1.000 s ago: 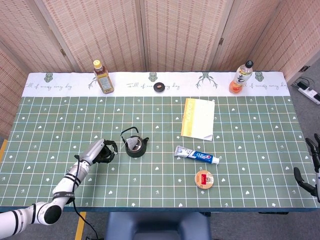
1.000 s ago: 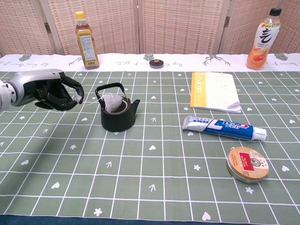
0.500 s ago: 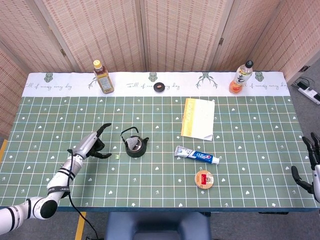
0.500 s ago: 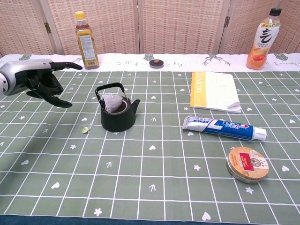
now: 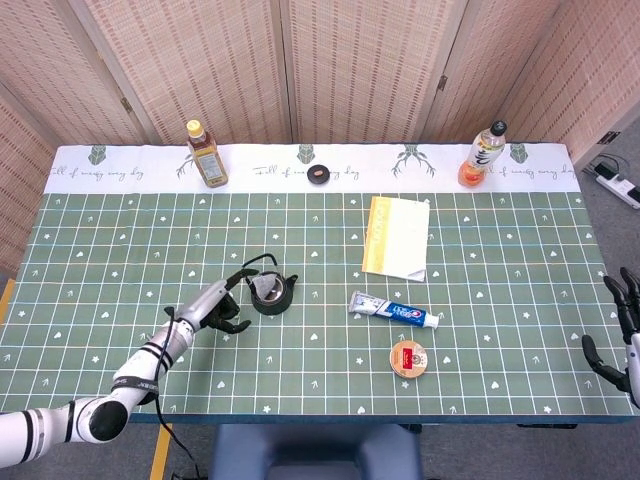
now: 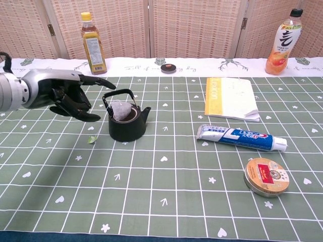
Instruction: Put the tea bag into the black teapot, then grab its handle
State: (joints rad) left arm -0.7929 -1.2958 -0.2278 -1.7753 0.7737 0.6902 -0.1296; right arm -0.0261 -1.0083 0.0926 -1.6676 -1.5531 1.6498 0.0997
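Note:
The black teapot (image 5: 270,294) (image 6: 126,124) stands left of the table's middle with its wire handle upright. The tea bag (image 6: 121,109) lies in its open top. A small green tag (image 6: 91,140) lies on the cloth just left of the pot. My left hand (image 5: 214,309) (image 6: 69,95) hovers close to the pot's left side, fingers spread and holding nothing; one finger points toward the handle without touching it. My right hand (image 5: 621,336) hangs past the table's right edge with its fingers apart, holding nothing.
An amber bottle (image 6: 93,44) and a small black disc (image 6: 168,68) stand at the back, an orange drink bottle (image 6: 283,43) at the back right. A yellow-spined notebook (image 6: 231,98), a toothpaste tube (image 6: 241,137) and a round tin (image 6: 266,176) lie right of the pot.
My left hand went from curled to spread, swung back left, then moved right up to the teapot. The green tag now lies on the cloth. The right hand barely shifted.

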